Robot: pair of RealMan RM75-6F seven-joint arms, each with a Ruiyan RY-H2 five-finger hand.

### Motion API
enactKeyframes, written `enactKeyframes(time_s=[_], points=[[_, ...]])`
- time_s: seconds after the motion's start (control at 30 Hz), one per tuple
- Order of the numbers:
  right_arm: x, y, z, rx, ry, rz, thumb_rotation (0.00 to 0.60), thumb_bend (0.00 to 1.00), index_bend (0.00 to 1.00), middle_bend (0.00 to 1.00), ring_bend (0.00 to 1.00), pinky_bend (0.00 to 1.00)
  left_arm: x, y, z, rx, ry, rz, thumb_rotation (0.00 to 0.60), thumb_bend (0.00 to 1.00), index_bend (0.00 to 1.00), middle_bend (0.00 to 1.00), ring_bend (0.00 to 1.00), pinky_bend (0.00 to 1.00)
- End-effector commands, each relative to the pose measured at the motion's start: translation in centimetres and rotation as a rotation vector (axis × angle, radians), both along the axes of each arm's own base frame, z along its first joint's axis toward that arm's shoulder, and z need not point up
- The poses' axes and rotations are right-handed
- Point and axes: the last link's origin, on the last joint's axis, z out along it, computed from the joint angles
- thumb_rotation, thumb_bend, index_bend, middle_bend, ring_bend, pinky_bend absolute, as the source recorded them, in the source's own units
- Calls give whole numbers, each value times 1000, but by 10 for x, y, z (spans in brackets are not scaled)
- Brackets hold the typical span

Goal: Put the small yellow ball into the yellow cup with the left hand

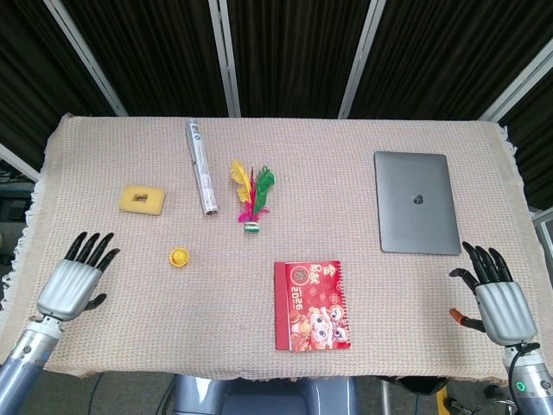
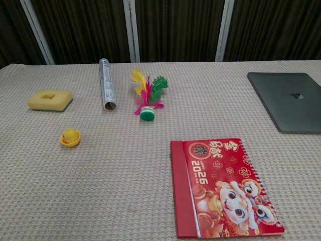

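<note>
The small yellow ball (image 2: 71, 134) sits inside the shallow yellow cup (image 2: 70, 141) on the cloth; in the head view the cup (image 1: 179, 257) is left of centre. My left hand (image 1: 73, 284) hovers near the table's front left edge, well left of the cup, fingers spread and holding nothing. At the front right corner my right hand (image 1: 496, 299) is also spread and holds nothing. Neither hand shows in the chest view.
A yellow sponge (image 1: 142, 199), a silver tube (image 1: 200, 166) and a feathered shuttlecock (image 1: 252, 200) lie behind the cup. A red calendar book (image 1: 311, 304) lies at front centre, a closed grey laptop (image 1: 416, 202) at the right.
</note>
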Motion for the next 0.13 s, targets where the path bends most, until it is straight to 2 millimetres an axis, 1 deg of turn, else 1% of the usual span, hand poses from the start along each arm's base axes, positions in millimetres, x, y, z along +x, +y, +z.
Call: enactKeyframes(time_s=[0.03,0.13], points=[[0,0,-1,2,1,0,600,0,341,0,0,0,-14,-15,-3,32,-28,38,600,172,164,0,0,0],[1,-2,-3,4,1,0,600,0,340,0,0,0,-21,-17,-5,41,-21,52,600,163,162,0,0,0]])
